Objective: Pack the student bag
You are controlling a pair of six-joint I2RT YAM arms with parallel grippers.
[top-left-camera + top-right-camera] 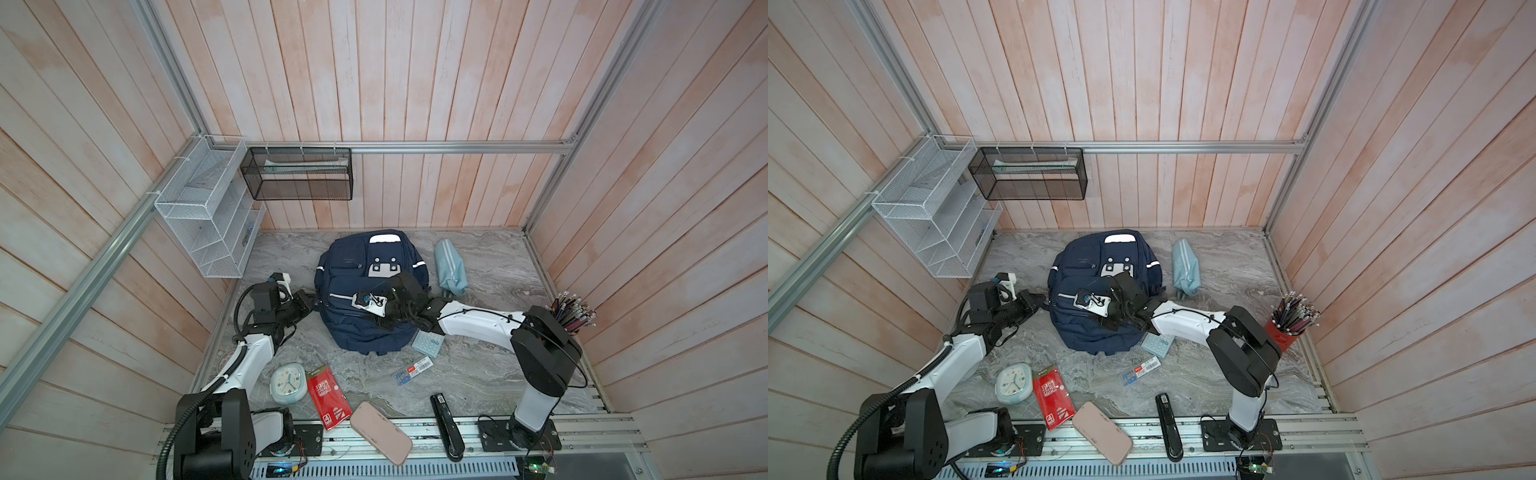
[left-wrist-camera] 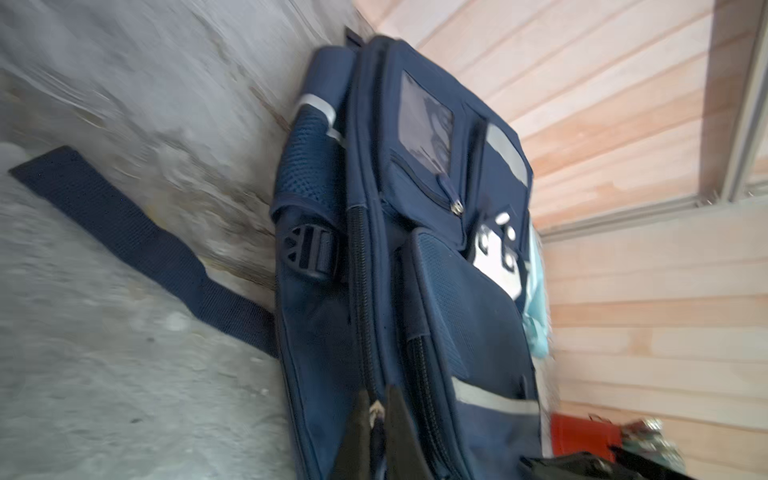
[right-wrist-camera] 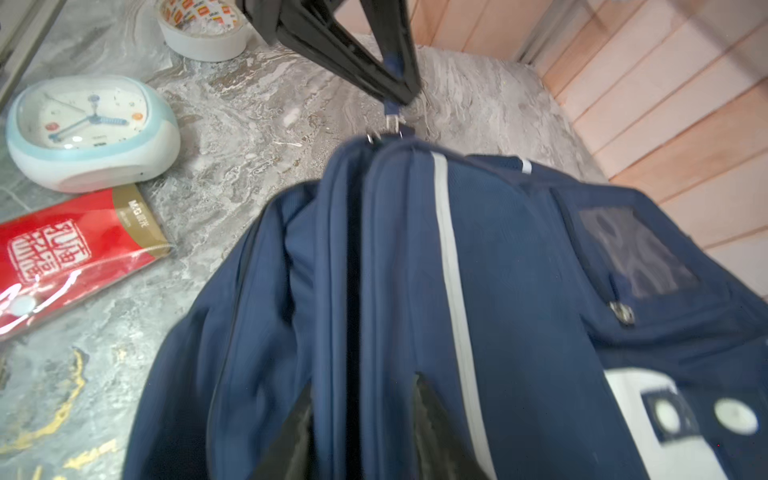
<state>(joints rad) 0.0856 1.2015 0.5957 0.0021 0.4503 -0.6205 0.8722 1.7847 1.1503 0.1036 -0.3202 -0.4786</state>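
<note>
Navy woven student bag (image 3: 519,291), grey stripe (image 3: 451,257), left gripper (image 3: 400,96) pinching zipper pull (image 3: 390,110)

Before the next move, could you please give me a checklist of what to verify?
1. Left gripper shut on zip pull: ok.
2. Right gripper gripping bag: not ok; jaws apart, astride a seam.
3. Zip open: cannot tell.
4. Pouch and clock packed: not ok; both on the table.
</note>
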